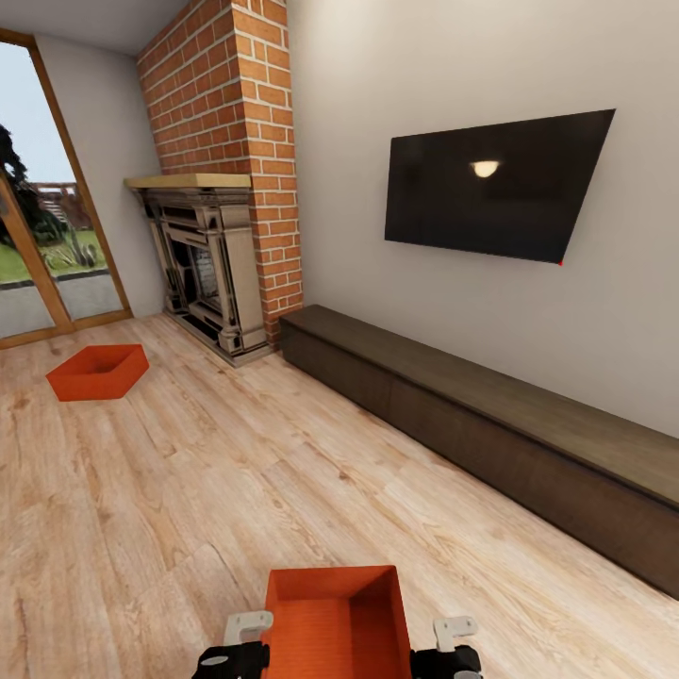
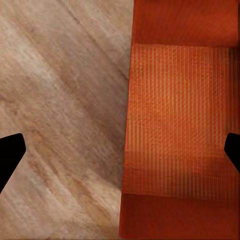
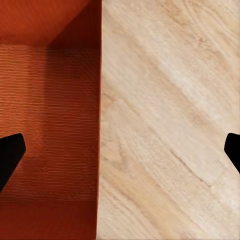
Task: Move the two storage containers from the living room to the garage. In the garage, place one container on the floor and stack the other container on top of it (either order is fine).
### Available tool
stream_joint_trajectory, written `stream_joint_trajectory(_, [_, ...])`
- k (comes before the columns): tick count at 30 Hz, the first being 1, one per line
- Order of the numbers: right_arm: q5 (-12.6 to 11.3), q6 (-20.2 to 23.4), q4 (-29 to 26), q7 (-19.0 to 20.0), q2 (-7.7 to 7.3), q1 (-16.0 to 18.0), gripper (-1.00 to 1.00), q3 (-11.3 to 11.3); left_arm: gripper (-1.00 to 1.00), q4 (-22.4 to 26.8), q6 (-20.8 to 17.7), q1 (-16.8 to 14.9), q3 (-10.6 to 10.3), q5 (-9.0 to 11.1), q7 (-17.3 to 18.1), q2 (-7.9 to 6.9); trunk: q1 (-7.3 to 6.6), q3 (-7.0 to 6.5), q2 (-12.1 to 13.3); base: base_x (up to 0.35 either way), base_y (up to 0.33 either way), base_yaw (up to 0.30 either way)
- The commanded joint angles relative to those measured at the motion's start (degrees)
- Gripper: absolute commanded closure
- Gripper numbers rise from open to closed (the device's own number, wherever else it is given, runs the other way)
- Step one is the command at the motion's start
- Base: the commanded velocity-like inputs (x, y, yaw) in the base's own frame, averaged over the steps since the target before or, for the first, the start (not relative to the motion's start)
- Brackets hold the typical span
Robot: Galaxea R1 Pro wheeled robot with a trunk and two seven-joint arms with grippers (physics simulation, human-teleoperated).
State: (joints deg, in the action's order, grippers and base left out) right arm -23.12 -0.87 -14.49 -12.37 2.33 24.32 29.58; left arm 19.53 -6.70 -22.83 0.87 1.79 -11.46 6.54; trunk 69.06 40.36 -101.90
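Observation:
I am in the living room. One orange-red storage container point(image 1: 334, 613) sits right below me on the wood planks, between my two arms. My left gripper point(image 1: 238, 649) hangs over its left wall and my right gripper point(image 1: 453, 651) over its right wall. In the left wrist view, the left gripper point(image 2: 120, 152) is open, its black fingertips point(image 2: 10, 156) wide apart astride the container point(image 2: 180, 125) wall. In the right wrist view, the right gripper point(image 3: 120, 152) is open the same way over the container point(image 3: 50, 110) edge. The second container point(image 1: 98, 371) lies far off at the left, near the glass door.
A red-brick fireplace point(image 1: 212, 264) stands at the back. A long low dark-brown cabinet point(image 1: 490, 424) runs along the right wall under a black TV point(image 1: 495, 184). A wood-framed glass door point(image 1: 47, 255) is at the far left. Light wood flooring point(image 1: 236, 471) spreads between.

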Motion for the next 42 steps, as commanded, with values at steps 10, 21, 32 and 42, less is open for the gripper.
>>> stream_joint_trajectory(10, [-0.3,-0.2,-0.8,-0.9,0.84,0.0,-1.00,0.5,-1.00,1.6,0.1,0.0,0.0,-1.2,-0.2,1.32,-0.01,0.05,0.0,0.000,0.000,0.000])
stream_joint_trajectory(21, [-0.4,-0.2,-0.8,-0.8,1.01,0.0,-1.00,0.5,-1.00,1.7,0.0,0.0,0.1,-1.5,-0.1,1.68,-0.01,0.05,0.0,0.000,0.000,0.000])
stream_joint_trajectory(32, [-0.4,-0.2,-0.8,-0.5,1.01,0.0,-1.00,0.5,-1.00,1.9,-0.2,0.0,0.2,-1.5,-0.1,1.72,-0.01,0.05,0.0,0.000,0.000,0.000])
stream_joint_trajectory(42, [-0.3,0.1,-0.9,-0.4,1.00,0.0,-1.00,0.5,-1.00,1.9,-0.4,0.0,0.2,-1.4,-0.1,1.72,0.65,0.59,-1.2,0.000,0.000,0.000])
